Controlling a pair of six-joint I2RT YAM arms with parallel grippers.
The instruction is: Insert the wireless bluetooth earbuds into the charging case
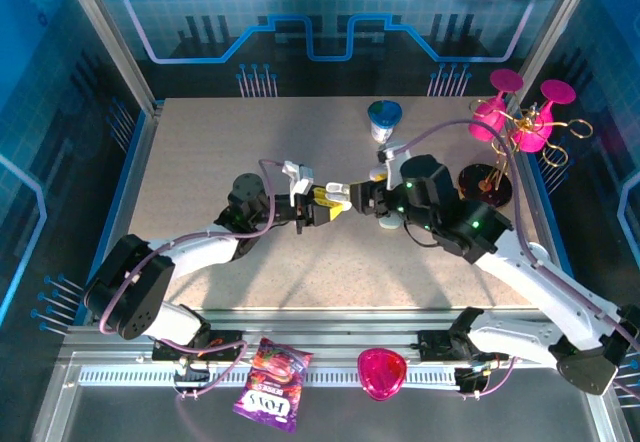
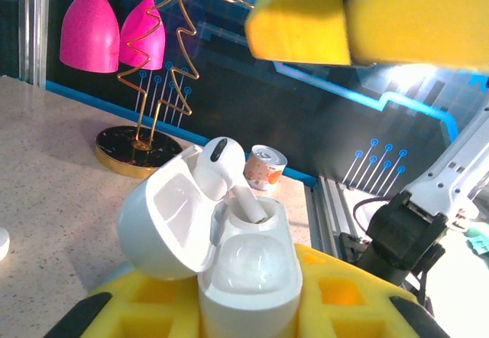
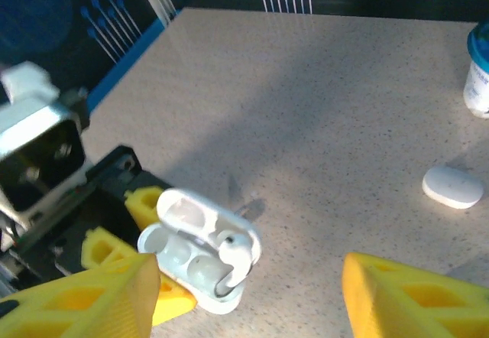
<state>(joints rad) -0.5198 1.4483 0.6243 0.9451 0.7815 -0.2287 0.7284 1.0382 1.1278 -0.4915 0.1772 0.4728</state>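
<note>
The left gripper (image 2: 248, 315) is clenched on the base of the charging case (image 2: 248, 273), with a yellow pad (image 2: 336, 307) pressed to each side. The case stands upright between the pads, and its lid (image 2: 164, 216) is hinged open to one side. One earbud (image 2: 221, 170) sits stem-down in a socket of the case. Its head rises above the rim, just beside the open lid.

The right gripper (image 3: 244, 307) is released: its yellow fingers (image 3: 84, 307) are spread wide with nothing between them. From its wrist camera, the case and earbud lie ahead of the fingertips, nearer one finger than the other. In the left wrist view these fingers hang above the case, clear of the earbud.

A closed white case (image 3: 453, 186) lies on the table (image 3: 321, 108), well apart from the right gripper and beyond its farther finger.
</note>
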